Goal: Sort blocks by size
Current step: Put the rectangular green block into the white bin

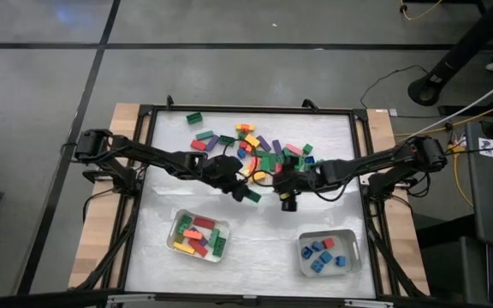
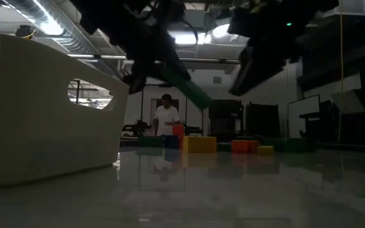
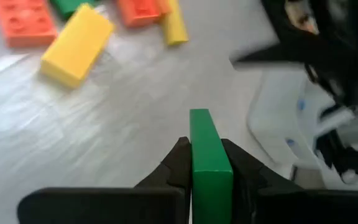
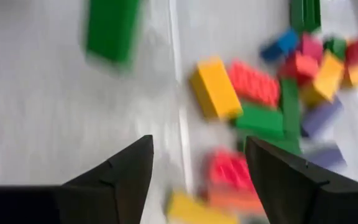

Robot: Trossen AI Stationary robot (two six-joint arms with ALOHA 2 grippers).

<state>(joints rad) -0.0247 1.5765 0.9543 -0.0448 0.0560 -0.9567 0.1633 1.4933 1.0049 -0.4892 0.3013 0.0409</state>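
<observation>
The left gripper (image 3: 211, 163) is clamped on a long green block (image 3: 209, 155), lifted clear of the loose pile of blocks (image 1: 255, 145) — presumably bound for the left tray (image 1: 175, 224) of long pieces — while the right gripper (image 4: 197, 168), fingers apart and empty, hovers beside the pile.

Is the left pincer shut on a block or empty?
Shut on a block. The left pincer has its two fingers pressed against both sides of a long green block, lifted clear of the table.
</observation>
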